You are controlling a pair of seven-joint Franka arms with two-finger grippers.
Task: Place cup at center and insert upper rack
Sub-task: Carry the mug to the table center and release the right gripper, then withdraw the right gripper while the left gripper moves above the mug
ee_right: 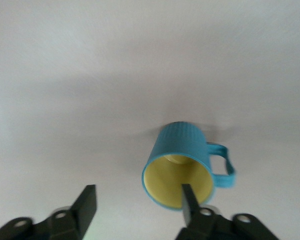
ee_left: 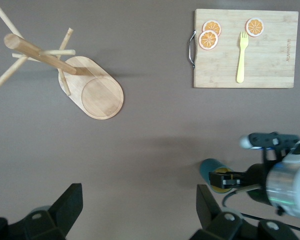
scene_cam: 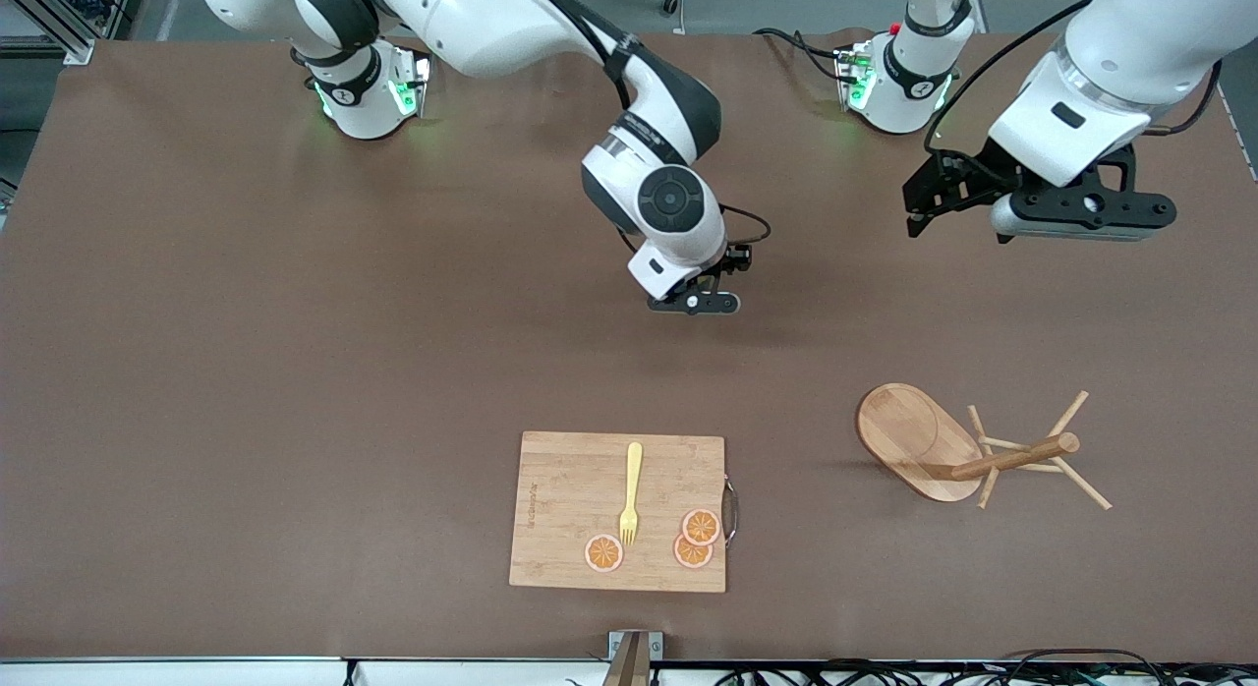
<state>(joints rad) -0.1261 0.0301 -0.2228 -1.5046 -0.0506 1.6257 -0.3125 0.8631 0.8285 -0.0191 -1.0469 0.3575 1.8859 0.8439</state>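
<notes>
Nearest to the front camera you see the cutting board (scene_cam: 570, 514); on it lie a yellow fork (scene_cam: 630, 493) and three orange slices (scene_cam: 692, 539), and nothing else is on it. At about the same depth, toward the left arm's end of the table, the upper rack (scene_cam: 948, 450) stands upright, the oval base flat on the table and the post with its pegs pointing up. It is well apart from both pincers, so in my judgement the rack part of the task is not yet begun. Farther from the camera, near the middle of the table, the right gripper (ee_right: 137, 202) hangs just above the cup (ee_right: 182, 170). Its jaws stand wide, one finger over the yellow inside of the cup and the other out to the side, so it holds nothing. The cup stands upright on the table directly under this pincer, with the handle turned away from the fingers, and its yellow inside looks empty. I would say the cup is now set down about at the center, so the first half looks finished. Over bare table toward its own base, the left gripper (ee_left: 137, 210) waits high, its jaws also wide and empty; the rack is the nearest thing to it.
</notes>
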